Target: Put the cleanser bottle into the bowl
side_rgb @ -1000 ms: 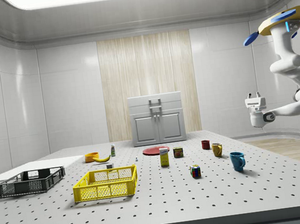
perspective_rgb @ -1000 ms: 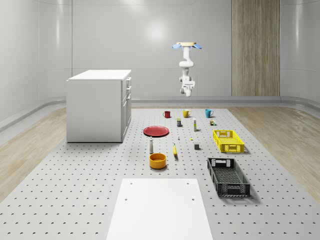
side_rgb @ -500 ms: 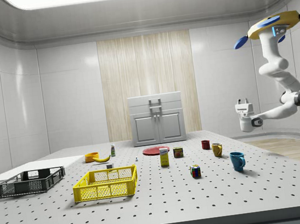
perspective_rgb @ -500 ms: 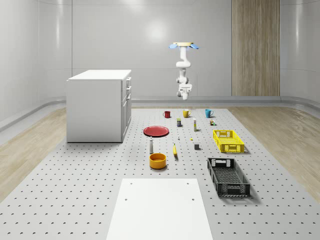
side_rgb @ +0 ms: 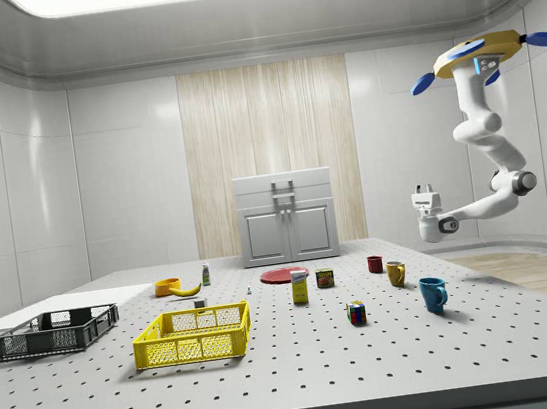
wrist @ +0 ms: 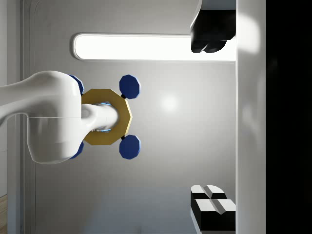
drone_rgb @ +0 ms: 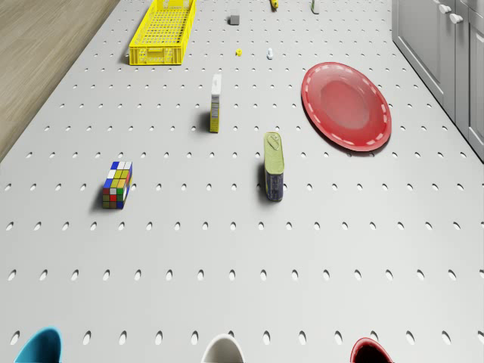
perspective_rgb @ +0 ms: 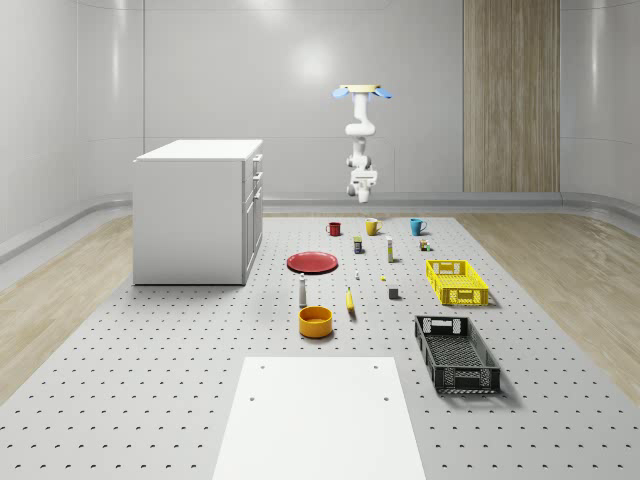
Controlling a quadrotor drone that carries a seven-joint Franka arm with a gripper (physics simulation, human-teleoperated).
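White arm (side_rgb: 487,141), yellow drone (side_rgb: 479,53), blue rotors (side_rgb: 425,84).

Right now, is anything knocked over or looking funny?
Nothing on the table is spilled or toppled. One odd thing: the hovering drone has its gripper pointing up at the ceiling, open, far from the cleanser bottle and bowl.

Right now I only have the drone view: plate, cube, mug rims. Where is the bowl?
Observer: The orange bowl sits on the table past the red plate, on the side away from the drone.
Operator: And the cleanser bottle?
Observer: The cleanser bottle stands upright between plate and bowl, close to the bowl but not touching it.
Operator: Where's my gripper?
Observer: The gripper hangs high in the air at the mugs' end of the table, pointing upward, empty.
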